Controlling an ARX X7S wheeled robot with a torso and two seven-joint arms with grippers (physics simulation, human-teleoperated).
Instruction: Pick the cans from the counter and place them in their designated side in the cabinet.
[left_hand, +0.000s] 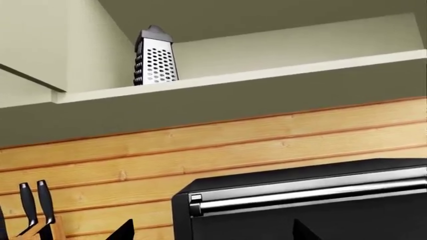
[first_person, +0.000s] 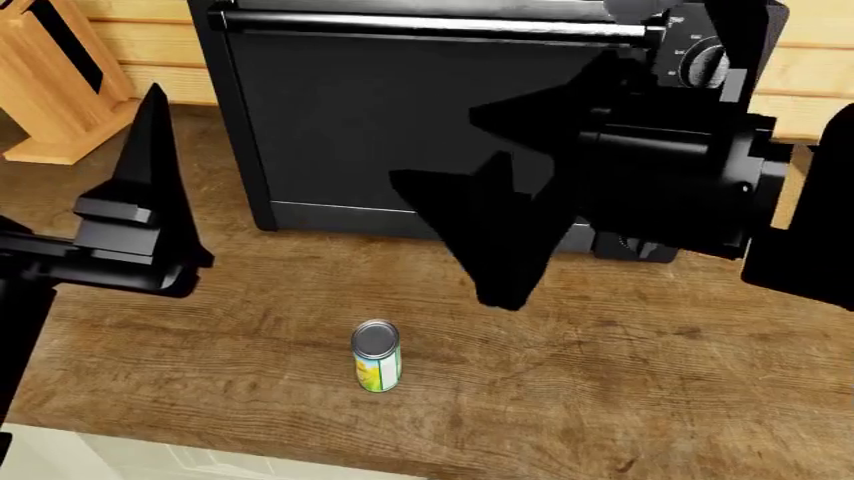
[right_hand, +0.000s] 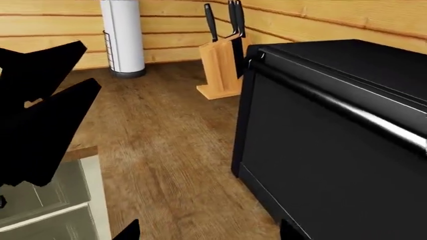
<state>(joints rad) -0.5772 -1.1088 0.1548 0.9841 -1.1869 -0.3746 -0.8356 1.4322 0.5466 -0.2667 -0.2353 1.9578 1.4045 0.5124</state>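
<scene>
Green-yellow-white labelled can with silver top (first_person: 376, 355) stands upright on the brown wood-grain counter (first_person: 641, 390), near its front edge, in front of the black toaster oven with a chrome handle (first_person: 400, 110). Right gripper (first_person: 487, 235) hangs above the counter, jaws spread, empty. Left gripper (first_person: 140, 190): jaws open, empty. Pale wooden knife block (first_person: 54, 80) stands beside the oven.

Kitchen: knife block (right_hand: 223, 70), grater (left_hand: 155, 56).
</scene>
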